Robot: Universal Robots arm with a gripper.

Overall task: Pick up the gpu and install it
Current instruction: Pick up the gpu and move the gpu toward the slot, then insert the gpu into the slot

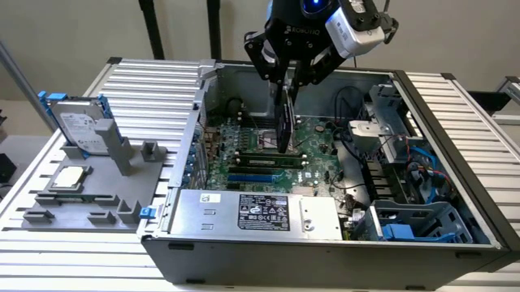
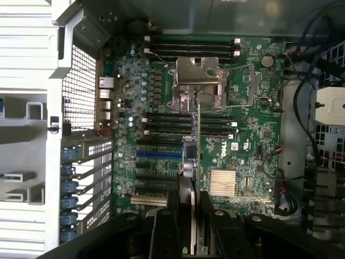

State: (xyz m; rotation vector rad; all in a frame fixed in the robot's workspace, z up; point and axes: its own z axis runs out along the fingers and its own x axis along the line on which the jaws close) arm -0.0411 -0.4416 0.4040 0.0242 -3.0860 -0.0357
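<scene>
In the exterior view, one open grey metal computer case (image 1: 455, 176) is seen lying on a ribbed silver surface (image 1: 154, 91); one green motherboard (image 1: 313, 137) is exposed inside it, and one silver boxed power supply (image 1: 252, 213) is set along the case's near wall. One black two-fingered pincer (image 1: 289, 82) is held above the case; it is pressed onto one thin flat expansion card, the gpu (image 1: 284, 125), which is pinched at its upper end. The gpu hangs directly beneath the pincer; its long axis runs nearly upright, from the fingers down to the motherboard, with its flat faces turned to the exterior view's left and right. Whether its lower end touches the board cannot be told. On the exterior view's left, one grey moulded holder (image 1: 89, 204) is seen on the surface; one silver hard drive with a blue frame (image 1: 77, 125) leans in it, and one small square silver chip (image 1: 69, 176) lies flat just in front of it.

In the wrist view, the pincer (image 2: 194, 216) is seen closed on the gpu (image 2: 197, 140); the card is presented edge-on as a thin line over the motherboard (image 2: 253, 140), one end gripped, the other pointing at one silver socket bracket (image 2: 197, 81); one ribbed silver heatsink (image 2: 222, 182) lies just beside the card.
</scene>
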